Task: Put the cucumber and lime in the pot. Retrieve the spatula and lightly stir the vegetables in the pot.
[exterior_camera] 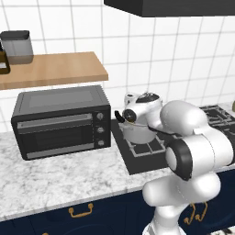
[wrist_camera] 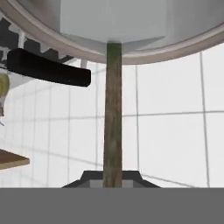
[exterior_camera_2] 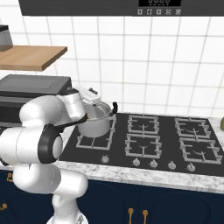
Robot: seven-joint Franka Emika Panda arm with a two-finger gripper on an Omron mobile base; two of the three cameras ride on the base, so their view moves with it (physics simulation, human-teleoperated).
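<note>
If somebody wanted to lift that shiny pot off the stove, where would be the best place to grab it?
Probably by the black loop handle on the side of the pot, coming in level from the bare burners to its right. The wall is wide, round and smooth, while the handle sticks out clear. The arm's hand crowds the top.

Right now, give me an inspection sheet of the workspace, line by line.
Surface: marble counter with a black cooktop set into it.
Job's things: steel pot on the left burner; a wooden handle, likely the spatula, reaches into the pot. Cucumber and lime: not visible, pot contents hidden.
Clutter: black toaster oven left of the pot.
Grippers: gripper over the pot, shut on the spatula handle.
Cables: nothing seen.
Surroundings: white tiled wall, wooden shelf with a grey canister, range hood above.
</note>
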